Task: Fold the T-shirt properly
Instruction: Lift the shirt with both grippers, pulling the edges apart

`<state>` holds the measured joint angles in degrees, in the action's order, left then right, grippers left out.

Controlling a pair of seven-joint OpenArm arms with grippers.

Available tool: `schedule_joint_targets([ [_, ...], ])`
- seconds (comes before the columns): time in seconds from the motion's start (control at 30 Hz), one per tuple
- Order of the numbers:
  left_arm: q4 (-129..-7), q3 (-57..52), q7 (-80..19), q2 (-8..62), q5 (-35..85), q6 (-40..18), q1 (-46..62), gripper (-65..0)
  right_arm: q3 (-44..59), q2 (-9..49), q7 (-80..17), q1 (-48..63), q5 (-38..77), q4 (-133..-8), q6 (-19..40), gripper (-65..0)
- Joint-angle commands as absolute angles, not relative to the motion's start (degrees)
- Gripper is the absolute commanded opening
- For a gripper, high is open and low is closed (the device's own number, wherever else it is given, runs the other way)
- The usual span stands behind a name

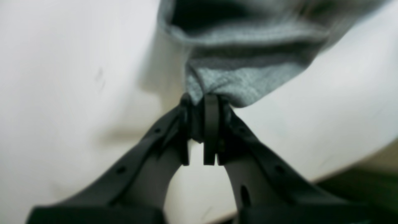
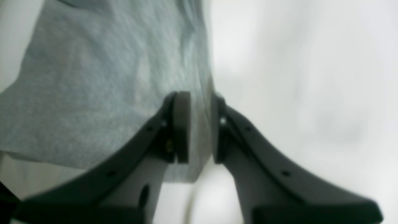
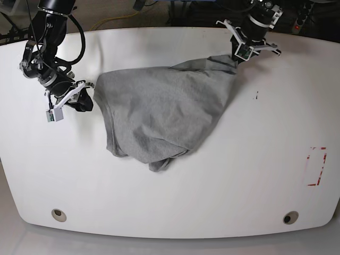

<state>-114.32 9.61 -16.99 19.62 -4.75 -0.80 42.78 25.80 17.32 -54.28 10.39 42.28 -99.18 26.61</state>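
The heather-grey T-shirt [image 3: 164, 111] lies bunched on the white table, between my two grippers. At the far right of the base view my left gripper [image 3: 237, 57] holds an upper corner of it. The left wrist view shows that gripper [image 1: 205, 102] shut on a gathered fold of the T-shirt [image 1: 245, 77], which hangs lifted off the table. At the left my right gripper [image 3: 89, 93] is at the cloth's other edge. In the right wrist view its pads [image 2: 182, 124] are parted and hold nothing, with an edge of the T-shirt [image 2: 102, 93] beyond them. No lettering shows.
The white table [image 3: 239, 186] has a red rectangle mark [image 3: 316, 166] near its right edge and a small dark speck [image 3: 257, 96]. Two round holes [image 3: 59, 214] [image 3: 290, 217] sit near the front edge. Cables lie behind the table's far edge.
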Motion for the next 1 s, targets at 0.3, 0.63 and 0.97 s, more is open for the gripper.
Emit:
schedule_joint_targets([
  [0.3,-115.21,9.54,-15.16,20.09,-4.79,-0.48,42.59,-65.0,26.07,17.45,-53.41,11.74,43.65,-92.53,26.95,-24.3],
  [0.63,-115.21,9.54,-15.25,20.00,-4.97,-0.48,42.51,-65.0,25.71,13.67,-55.34,12.35,43.30,-91.47,26.95,-18.4],
  [0.97,-115.12,9.71,-15.25,19.74,-4.97,-0.48,42.51,-65.0,25.54,10.86,-56.04,11.82,43.30,-88.48,26.95,-21.7],
])
